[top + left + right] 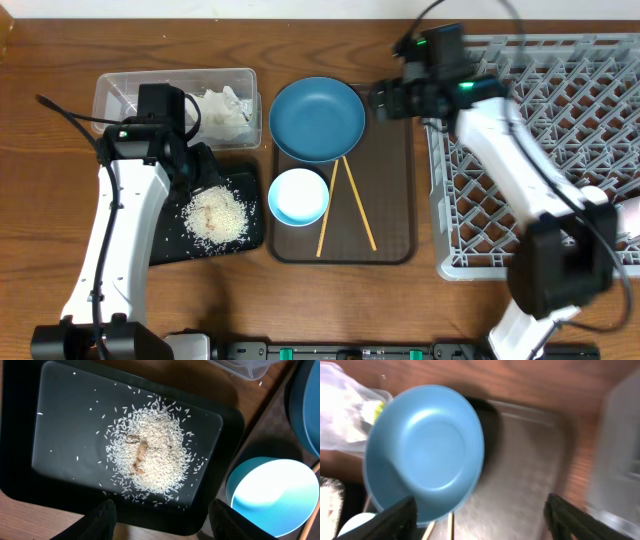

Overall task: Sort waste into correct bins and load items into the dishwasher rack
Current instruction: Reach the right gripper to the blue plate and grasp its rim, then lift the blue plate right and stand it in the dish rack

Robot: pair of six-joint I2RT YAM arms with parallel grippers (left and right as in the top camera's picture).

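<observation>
So we're looking at the left gripper (164,510) hovering over one long edge of the black tray (65,420), fingers spread wide and gripping nothing. The rice (150,457) is sitting in a loose heap in the middle of that tray, with a few tan bits mixed in and stray grains lying around it. The napkin (228,108) is lying inside the clear tub (120,85), just behind the tray. On the brown serving tray (390,200), the dark-blue plate (317,118) is sitting at the far end. The light-blue bowl (298,196) is resting just in front of it, and the chopsticks (360,205) are lying beside the bowl in a narrow V. The right gripper (481,502) is hanging just beside the plate's right edge, jaws apart and holding nothing, though we're getting a blurry view there. The dishwasher rack (470,230) is standing right of the serving tray.
</observation>
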